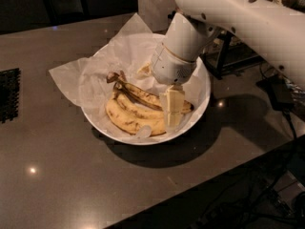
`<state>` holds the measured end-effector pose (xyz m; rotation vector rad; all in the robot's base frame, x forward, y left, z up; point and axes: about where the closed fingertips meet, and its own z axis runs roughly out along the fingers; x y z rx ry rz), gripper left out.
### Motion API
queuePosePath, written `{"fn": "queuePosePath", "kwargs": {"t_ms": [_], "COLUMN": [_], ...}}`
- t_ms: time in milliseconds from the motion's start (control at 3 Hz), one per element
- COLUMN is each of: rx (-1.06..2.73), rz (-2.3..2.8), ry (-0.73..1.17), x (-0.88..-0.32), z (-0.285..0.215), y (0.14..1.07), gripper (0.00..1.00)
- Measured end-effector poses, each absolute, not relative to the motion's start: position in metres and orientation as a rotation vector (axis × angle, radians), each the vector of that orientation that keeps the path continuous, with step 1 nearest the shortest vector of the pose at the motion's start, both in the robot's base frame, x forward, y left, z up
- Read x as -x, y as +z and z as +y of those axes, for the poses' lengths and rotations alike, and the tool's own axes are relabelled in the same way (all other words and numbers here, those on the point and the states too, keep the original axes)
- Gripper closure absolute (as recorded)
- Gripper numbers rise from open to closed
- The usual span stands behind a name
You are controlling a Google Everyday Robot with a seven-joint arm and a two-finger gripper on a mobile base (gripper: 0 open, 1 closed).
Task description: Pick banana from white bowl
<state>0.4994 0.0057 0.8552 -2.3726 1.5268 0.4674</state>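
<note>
- Reaching down from the upper right, the white arm (248, 18) ends in the gripper (173, 120), which hangs inside the white bowl (200, 99), over its right half.
- Whether the gripper is apart, together or clamped on anything cannot be told; its pale cream tip shows only as one block.
- The banana (143, 95) lies in the bowl, slim and brown-mottled. It runs from a dark stem end at the upper left down toward the bowl's right wall.
- The gripper's tip crosses in front of the banana's right part and hides a short stretch of it; whether they touch cannot be told.
- Two plumper yellow bananas (128, 118) lie just beside it on the side of the near rim, their stems bunched with its stem.
- Crinkled white paper (90, 75) lines the bowl and spills over its left and far rim onto the dark table (57, 175).
- A black mesh mat (8, 97) sits at the table's left edge, well apart from the bowl.
</note>
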Motion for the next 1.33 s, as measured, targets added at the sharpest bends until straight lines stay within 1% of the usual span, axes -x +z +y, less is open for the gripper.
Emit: {"fn": "queuePosePath", "kwargs": {"t_ms": [1000,1333], "rx": [2.305,2.305], "rz": [1.771,1.771], "ry": [0.457,0.457], "x": [-0.502,-0.502], "z": [-0.021,-0.021], "y": [0.833,0.833], "gripper": [0.00,0.06]}}
